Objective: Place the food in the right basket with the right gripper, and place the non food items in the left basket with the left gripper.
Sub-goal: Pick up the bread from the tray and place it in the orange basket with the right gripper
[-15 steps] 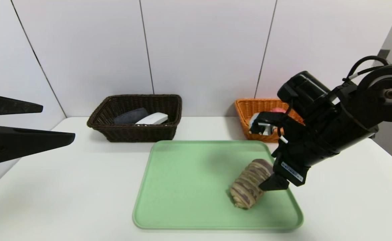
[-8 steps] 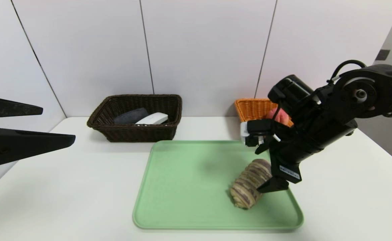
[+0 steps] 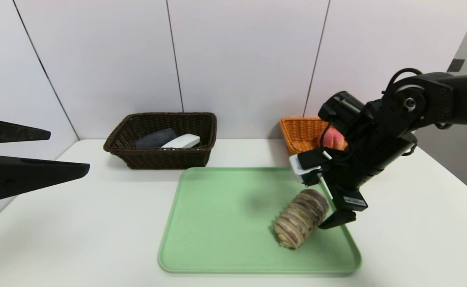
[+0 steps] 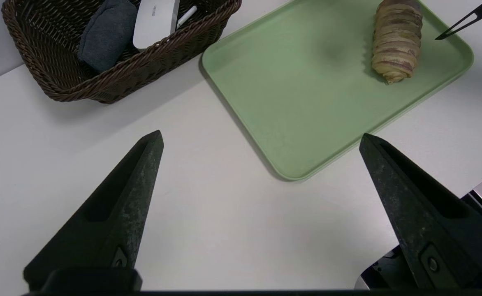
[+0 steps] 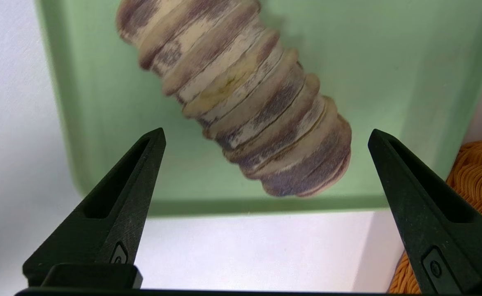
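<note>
Since only the bread roll [image 3: 300,218] is left on the tray [image 3: 217,223], my right hand [image 5: 265,172] hovers released astride it (left hand [image 4: 261,181] parked, also released).

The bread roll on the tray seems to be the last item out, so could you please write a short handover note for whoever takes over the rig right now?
Right gripper: open, empty, pointing down over the far end of the bread roll, not touching it.
Left gripper: open, empty, parked above the table's left side.
Bread roll: lying on the right part of the green tray.
Done: peach in the orange basket; grey cloth, white block and pen in the dark basket.
Left: grip the roll with the right gripper and place it in the orange basket.
</note>
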Controlling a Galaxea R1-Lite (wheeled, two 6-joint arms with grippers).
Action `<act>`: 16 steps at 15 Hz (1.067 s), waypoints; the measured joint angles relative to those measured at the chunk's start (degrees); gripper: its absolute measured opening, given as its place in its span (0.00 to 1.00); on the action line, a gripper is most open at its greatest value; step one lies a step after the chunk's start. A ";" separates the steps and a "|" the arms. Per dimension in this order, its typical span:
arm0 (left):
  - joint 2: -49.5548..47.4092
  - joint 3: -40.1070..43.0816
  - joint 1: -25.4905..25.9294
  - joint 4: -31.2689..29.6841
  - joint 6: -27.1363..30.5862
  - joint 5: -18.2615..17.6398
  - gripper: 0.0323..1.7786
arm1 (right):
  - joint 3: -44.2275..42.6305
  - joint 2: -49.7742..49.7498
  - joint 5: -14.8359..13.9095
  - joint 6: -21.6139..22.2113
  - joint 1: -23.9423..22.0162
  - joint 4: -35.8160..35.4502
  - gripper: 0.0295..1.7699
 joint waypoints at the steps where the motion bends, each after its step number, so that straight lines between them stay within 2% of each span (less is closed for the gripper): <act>1: 0.04 0.26 0.02 -0.23 -0.02 0.00 0.95 | -2.54 0.77 0.33 -0.72 -0.11 3.47 0.96; 6: 0.02 0.89 0.17 -0.48 -0.02 0.09 0.95 | -7.12 3.74 1.27 -4.86 -0.13 8.33 0.96; 16: -0.46 1.02 0.46 -0.50 -0.11 0.06 0.95 | -9.44 8.24 0.15 -5.80 2.01 8.74 0.96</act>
